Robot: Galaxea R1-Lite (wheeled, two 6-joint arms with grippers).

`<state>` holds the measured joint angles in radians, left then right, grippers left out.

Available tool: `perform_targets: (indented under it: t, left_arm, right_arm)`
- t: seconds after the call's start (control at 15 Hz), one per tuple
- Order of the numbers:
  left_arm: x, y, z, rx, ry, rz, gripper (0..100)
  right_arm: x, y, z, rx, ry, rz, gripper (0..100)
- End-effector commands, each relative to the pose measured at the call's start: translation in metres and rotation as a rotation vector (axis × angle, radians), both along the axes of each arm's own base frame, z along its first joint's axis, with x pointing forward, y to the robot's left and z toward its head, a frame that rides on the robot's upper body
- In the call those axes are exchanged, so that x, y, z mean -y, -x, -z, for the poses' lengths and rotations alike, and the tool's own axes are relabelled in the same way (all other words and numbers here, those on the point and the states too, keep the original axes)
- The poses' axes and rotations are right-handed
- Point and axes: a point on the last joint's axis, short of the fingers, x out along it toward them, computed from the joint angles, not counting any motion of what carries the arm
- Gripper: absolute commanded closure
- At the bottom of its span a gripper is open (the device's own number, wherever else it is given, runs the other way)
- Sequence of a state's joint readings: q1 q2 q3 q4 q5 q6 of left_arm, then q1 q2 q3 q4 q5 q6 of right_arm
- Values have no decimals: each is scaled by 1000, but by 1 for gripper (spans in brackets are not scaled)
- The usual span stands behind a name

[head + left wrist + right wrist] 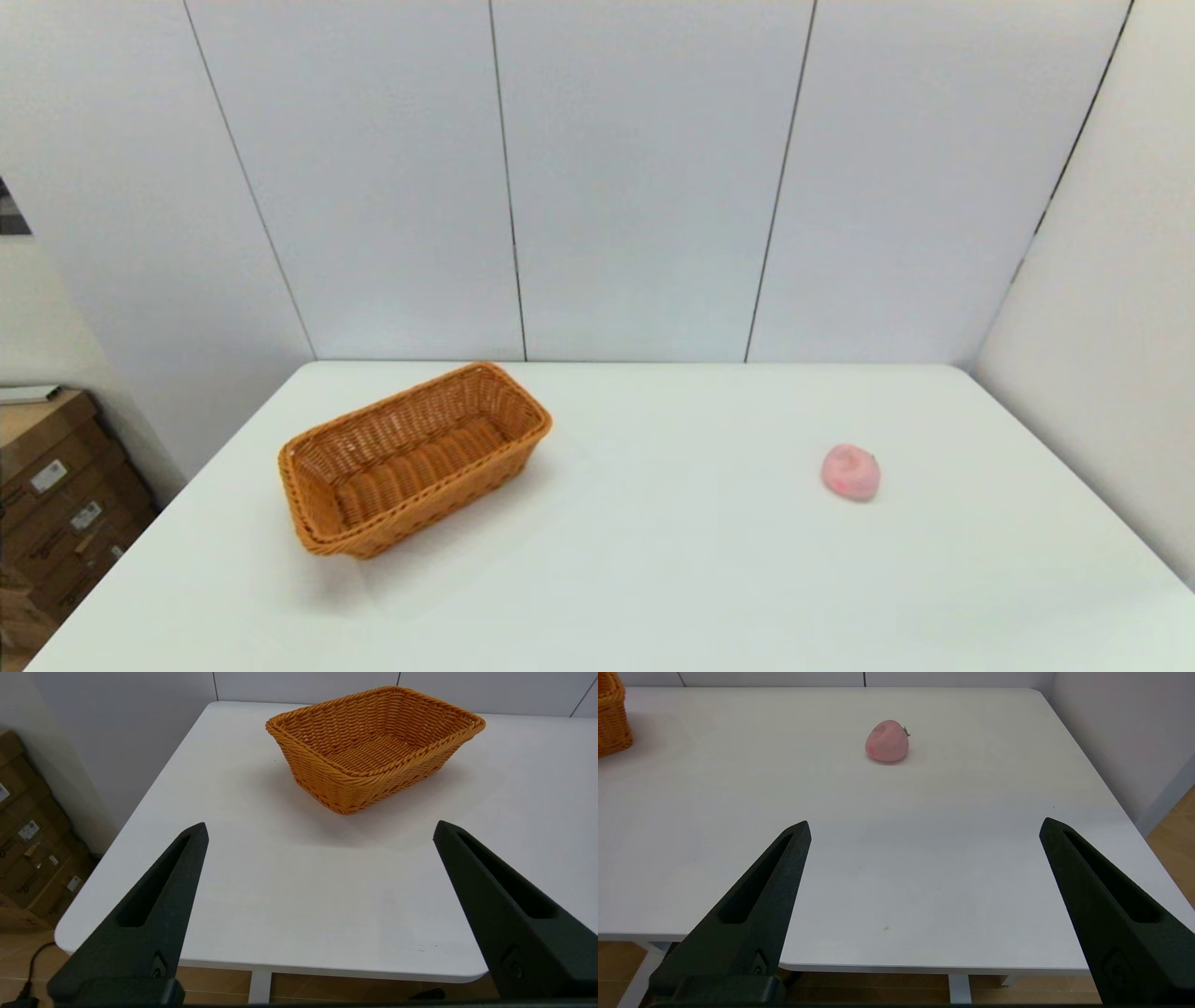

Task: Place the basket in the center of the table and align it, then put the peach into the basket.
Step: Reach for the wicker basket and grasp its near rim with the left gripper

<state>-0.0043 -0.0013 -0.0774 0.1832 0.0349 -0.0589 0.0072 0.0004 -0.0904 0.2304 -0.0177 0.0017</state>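
My left claw (320, 828) and right claw (924, 826) gape empty over the desk (653, 560). The skewed basket (414, 459) looks light and stiff; I'd pinch its braided rim.

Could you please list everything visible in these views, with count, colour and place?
basket: one, orange-brown wicker, empty, on the table's left part, set at an angle
peach: one, pale pink, on the table's right part, far from the basket
table: one, white, before the robot
cardboard boxes: several, brown, on the floor left of the table
wall panels: white, behind the table
left claw: black, open, near edge, facing the basket
right claw: black, open, near edge, facing the peach
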Motion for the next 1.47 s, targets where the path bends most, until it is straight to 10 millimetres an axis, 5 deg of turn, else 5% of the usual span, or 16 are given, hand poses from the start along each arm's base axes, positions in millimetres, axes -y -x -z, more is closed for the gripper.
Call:
perform_targets:
  t: [0.07, 0.33, 0.47, 0.6, 0.8, 1.0, 1.47]
  left_arm:
    - [0, 9, -29, 63, -10, -5, 0]
    - [0, -7, -127, 60, 78, -20, 0]
    - [0, -44, -164, -20, 168, -48, 0]
    - [-2, -98, -173, -174, 272, -109, 0]
    - [-2, -172, -156, -404, 383, -232, 0]
    - [13, -238, -104, -693, 485, -351, 0]
    - [34, -278, -43, -975, 533, -458, 0]
  right_arm:
    - [0, 0, 0, 1, 0, -1, 0]
    - [0, 0, 0, -1, 3, -2, 0]
    - [0, 0, 0, -1, -3, 1, 0]
    - [0, 0, 0, 1, 0, 2, 0]
    - [0, 0, 0, -1, 6, -5, 0]
    - [0, 0, 0, -1, 9, -7, 0]
    - [0, 0, 0, -2, 7, -4, 0]
